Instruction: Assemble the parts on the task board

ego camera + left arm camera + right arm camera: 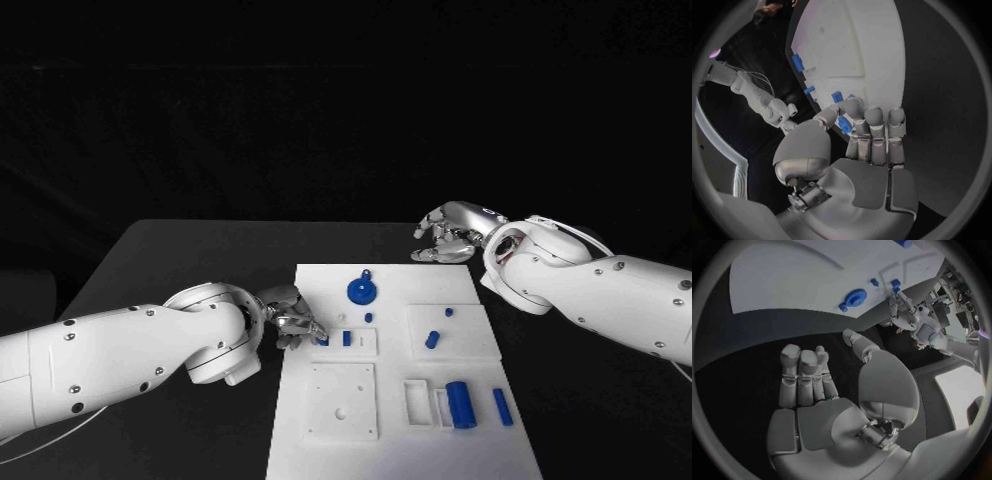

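Reaching in from the task board's (332, 440) left edge, the left hand (293, 320) pinches a small blue part (323, 340) between its fingers (856, 116), low over a raised block (351, 341) on the board. The right hand (450, 233) hangs over the dark surface (188, 250) just beyond the board's far right corner, its fingers (801, 367) curled in on nothing. A blue gear (362, 292) lies on the board's far part, with a small blue peg (369, 317) near it. A blue cylinder (460, 402) and a blue bar (502, 407) lie near the board's right edge, beside a white open frame (420, 402). Bare dark surface runs along both long edges of the board.
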